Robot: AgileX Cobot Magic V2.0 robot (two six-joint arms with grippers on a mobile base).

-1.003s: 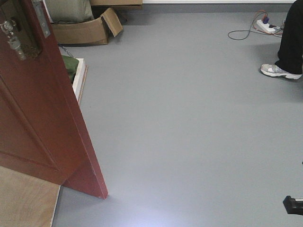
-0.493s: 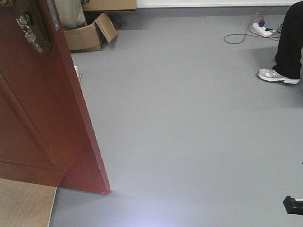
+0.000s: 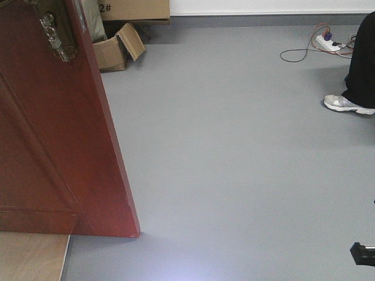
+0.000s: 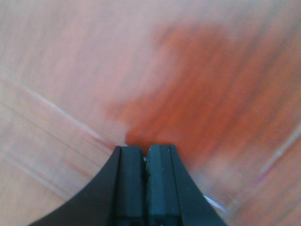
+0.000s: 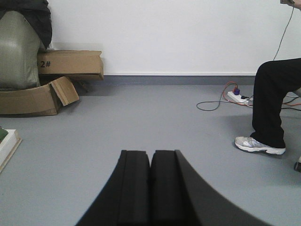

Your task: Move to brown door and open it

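The only readable marking was "2#", printed in dark characters on the side of a cardboard box (image 5: 70,63) at the far left, against the wall (image 5: 178,33).

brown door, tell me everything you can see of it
The brown door fills the left side of the front view: glossy reddish-brown wood with a recessed panel moulding. An ornate brass handle and lock plate sit near its top edge of the picture. It stands ajar, its free edge angled toward the camera, its bottom corner just over the grey floor. The left wrist view shows only blurred reddish wood close ahead of the shut left tool; whether they touch cannot be told.
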